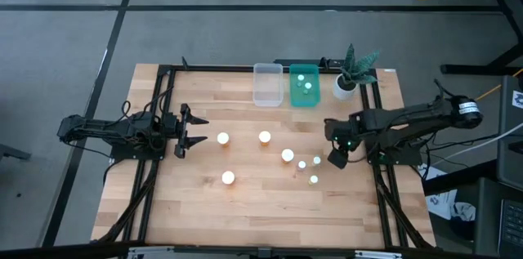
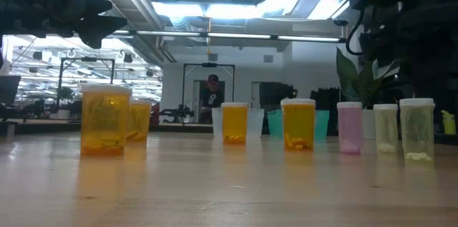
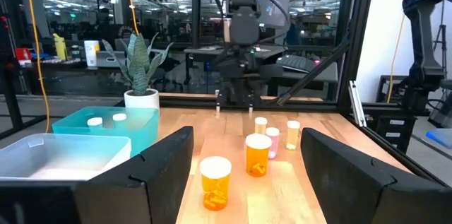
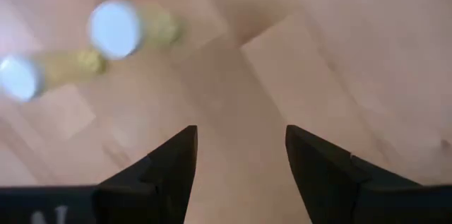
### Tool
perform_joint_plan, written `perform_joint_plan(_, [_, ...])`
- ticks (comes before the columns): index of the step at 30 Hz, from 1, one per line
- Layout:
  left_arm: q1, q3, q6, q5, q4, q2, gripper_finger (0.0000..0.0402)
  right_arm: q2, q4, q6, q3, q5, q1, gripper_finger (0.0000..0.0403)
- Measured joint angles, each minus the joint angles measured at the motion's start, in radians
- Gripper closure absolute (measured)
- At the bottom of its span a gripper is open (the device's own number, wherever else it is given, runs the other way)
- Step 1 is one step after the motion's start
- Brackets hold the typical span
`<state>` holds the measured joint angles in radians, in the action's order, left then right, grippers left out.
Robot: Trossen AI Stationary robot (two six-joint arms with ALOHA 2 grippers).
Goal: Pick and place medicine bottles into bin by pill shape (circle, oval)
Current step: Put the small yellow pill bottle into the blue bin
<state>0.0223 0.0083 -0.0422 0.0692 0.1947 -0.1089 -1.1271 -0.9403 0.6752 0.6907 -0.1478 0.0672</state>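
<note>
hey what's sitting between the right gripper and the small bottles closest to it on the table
Nothing. In the high view only bare wood separates the right gripper from the small bottles. The right wrist view shows open fingers over bare table.

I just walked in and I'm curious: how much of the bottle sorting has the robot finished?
Two bottles already sit in the teal bin; the clear bin looks empty. Nothing is held: the right gripper hovers open over bare table beside the small bottles, while the left gripper waits open. Seven bottles remain on the table, four of them orange bottles.
</note>
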Motion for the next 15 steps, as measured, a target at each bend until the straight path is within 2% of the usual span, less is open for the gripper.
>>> perform_joint_plan(7, [0.000,0.000,0.000,0.000,0.000,0.000,0.0147,-0.014,0.127,-0.107,0.000,0.032,0.150,0.0186])
perform_joint_plan(15, [0.000,0.000,0.000,0.000,0.000,0.000,0.0147,-0.055,0.163,-0.194,0.000,0.187,0.233,0.0186])
